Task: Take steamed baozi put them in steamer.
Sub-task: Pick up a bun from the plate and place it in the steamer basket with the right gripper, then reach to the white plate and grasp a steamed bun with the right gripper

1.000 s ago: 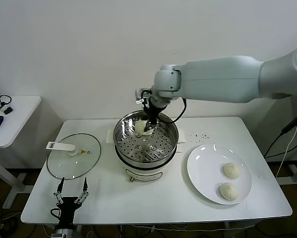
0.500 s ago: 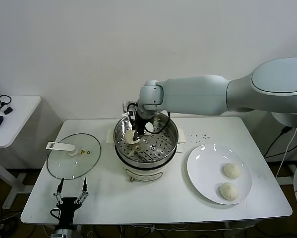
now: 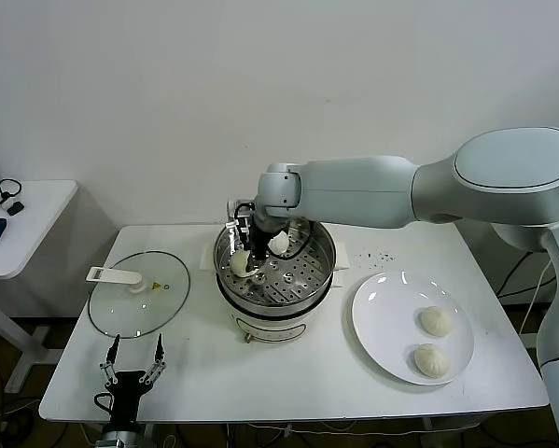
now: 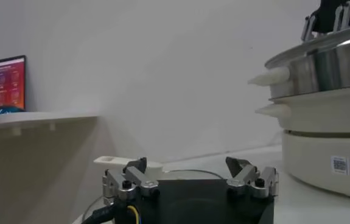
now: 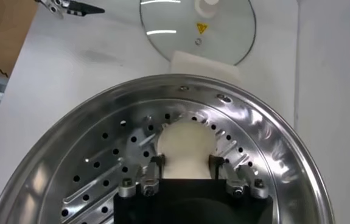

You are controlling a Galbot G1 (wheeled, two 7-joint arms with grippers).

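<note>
Smooth round baozi (image 5: 187, 149) on perforated shiny steel steamer (image 5: 272, 152) tray

A round glass lid (image 3: 138, 293) with a white handle (image 3: 114, 275) lies on the white counter's (image 3: 288, 373) left part, a white plate (image 3: 391, 327) on its right, a smaller side table (image 3: 27, 219) far left.

- Even, bright light falls from above; shadows on the desk (image 3: 288, 373) are soft.
- Glare streaks lie on the steamer (image 5: 272, 152) and glass lid (image 5: 223, 24).
- The left wrist view is dimmer.
</note>
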